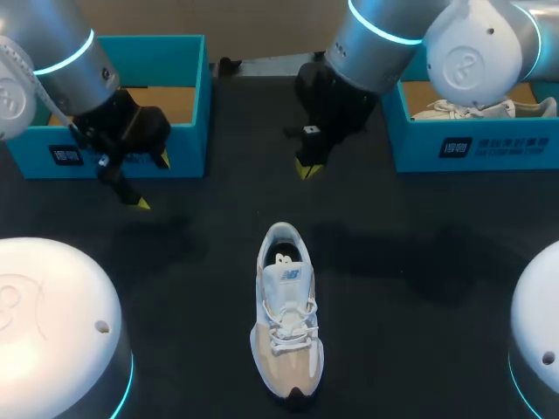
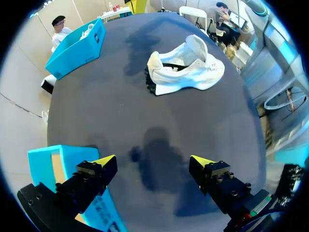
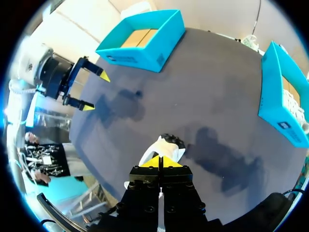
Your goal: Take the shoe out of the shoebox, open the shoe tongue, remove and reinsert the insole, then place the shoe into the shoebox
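A white and beige shoe (image 1: 286,319) lies on the dark table, toe towards the near edge, laces tied, heel opening showing a dark inside. In the left wrist view the shoe (image 2: 186,70) rests on its sole well ahead of my open left gripper (image 2: 152,162), which holds nothing. That left gripper (image 1: 152,182) hovers just in front of the left teal shoebox (image 1: 113,157). My right gripper (image 1: 303,168) hangs shut and empty above the table beyond the shoe's heel. From the right wrist, the shoe (image 3: 164,144) peeks out just past the shut gripper (image 3: 161,162).
The left teal box shows a bare cardboard floor. A second teal box (image 1: 507,144) at the back right holds another white shoe (image 1: 463,109). Two white rounded arm bases (image 1: 52,332) fill the near corners. Dark tabletop surrounds the shoe.
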`<state>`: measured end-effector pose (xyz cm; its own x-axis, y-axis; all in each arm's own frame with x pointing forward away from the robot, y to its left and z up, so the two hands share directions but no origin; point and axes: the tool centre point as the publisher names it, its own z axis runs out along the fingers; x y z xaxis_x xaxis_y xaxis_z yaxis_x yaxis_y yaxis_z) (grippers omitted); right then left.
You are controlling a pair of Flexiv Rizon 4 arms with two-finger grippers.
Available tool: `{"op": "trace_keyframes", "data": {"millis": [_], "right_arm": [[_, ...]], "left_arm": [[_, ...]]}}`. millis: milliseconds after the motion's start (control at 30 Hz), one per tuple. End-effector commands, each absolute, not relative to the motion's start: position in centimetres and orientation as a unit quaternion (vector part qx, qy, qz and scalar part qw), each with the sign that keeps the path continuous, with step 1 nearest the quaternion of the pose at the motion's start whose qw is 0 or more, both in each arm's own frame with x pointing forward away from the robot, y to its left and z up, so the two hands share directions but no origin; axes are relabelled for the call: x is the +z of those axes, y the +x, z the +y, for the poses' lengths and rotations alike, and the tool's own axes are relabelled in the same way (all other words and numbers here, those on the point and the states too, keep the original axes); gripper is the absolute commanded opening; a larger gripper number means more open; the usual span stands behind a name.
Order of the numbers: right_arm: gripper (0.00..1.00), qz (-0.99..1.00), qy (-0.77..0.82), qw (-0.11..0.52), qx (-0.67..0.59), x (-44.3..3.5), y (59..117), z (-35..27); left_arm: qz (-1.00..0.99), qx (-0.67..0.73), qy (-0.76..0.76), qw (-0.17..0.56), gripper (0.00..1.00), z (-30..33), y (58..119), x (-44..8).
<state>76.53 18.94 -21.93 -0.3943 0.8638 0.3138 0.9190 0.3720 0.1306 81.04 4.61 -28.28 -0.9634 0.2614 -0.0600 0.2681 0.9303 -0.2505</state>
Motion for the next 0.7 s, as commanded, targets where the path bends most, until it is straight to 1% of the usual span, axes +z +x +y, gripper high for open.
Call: {"op": "trace_keyframes", "data": {"millis": [33, 133, 367, 467, 700], "right_arm": [[0.0, -0.802, -0.583, 0.042, -0.121, -22.1, 74.6, 21.1], [0.0, -0.788, -0.606, 0.02, -0.106, -22.5, 73.3, 22.0], [0.0, -0.751, -0.655, -0.007, -0.082, -23.5, 70.7, 23.8], [0.0, -0.723, -0.686, -0.001, -0.077, -23.8, 69.3, 24.4], [0.0, -0.723, -0.686, -0.001, -0.077, -23.8, 69.3, 24.4]], "left_arm": [[0.979, -0.126, 0.16, 0.007, 1.0, 5.6, 82.6, -27.8], [0.973, -0.135, 0.187, -0.002, 1.0, 6.5, 83.8, -27.3], [0.952, -0.168, 0.255, -0.02, 1.0, 8.7, 85.6, -26.0], [0.95, -0.167, 0.265, -0.022, 1.0, 9.0, 86.0, -25.8], [0.95, -0.167, 0.265, -0.022, 1.0, 9.0, 86.0, -25.8]]}}
